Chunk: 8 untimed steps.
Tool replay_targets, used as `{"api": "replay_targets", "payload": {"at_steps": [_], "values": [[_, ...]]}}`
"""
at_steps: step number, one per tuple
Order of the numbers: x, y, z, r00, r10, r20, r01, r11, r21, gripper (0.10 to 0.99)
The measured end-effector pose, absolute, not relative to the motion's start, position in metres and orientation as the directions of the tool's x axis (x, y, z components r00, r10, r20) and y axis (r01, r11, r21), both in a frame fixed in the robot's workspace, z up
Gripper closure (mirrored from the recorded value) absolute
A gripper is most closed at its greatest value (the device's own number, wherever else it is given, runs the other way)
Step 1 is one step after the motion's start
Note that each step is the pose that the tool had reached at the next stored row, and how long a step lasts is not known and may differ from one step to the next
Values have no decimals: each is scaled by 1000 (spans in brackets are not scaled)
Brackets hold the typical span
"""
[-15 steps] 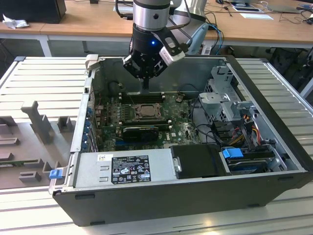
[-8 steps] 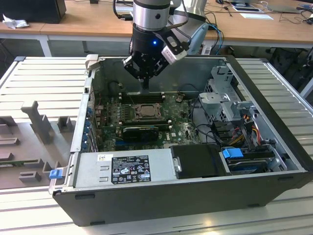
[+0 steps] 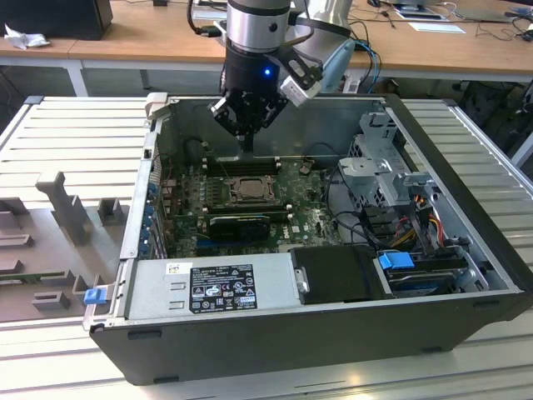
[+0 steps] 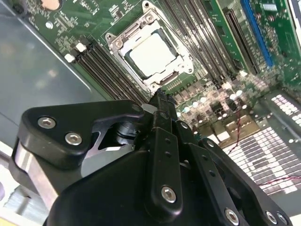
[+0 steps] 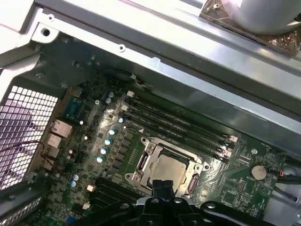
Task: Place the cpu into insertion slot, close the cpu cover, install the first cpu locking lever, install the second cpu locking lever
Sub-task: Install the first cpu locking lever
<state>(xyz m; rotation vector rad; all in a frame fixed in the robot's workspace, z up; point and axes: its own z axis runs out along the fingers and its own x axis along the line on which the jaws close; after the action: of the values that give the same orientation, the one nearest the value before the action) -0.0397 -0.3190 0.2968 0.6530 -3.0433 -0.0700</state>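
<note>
Open computer case (image 3: 291, 350) on table (image 3: 67, 133); cpu (image 4: 153, 52) inside insertion slot (image 4: 118, 44); jaws above, seemingly clenched empty.

My gripper (image 4: 160, 97), fingers pressed together, points at the green motherboard (image 4: 214, 28) near the insertion slot (image 4: 149, 85). There the cpu (image 4: 153, 54) lies framed by the cpu cover (image 4: 123, 47).

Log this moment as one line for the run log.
hand: shut, empty, hovering near insertion slot | cpu: seated in slot | cpu cover: down over cpu
</note>
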Motion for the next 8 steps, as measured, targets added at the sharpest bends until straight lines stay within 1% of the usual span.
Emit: {"api": "replay_targets", "payload": {"at_steps": [5, 8], "values": [[-45, -319, 295, -912, -409, 6, -408, 912, 46, 980], [-45, -316, 293, -929, -370, 4, -369, 928, 45, 980]]}}
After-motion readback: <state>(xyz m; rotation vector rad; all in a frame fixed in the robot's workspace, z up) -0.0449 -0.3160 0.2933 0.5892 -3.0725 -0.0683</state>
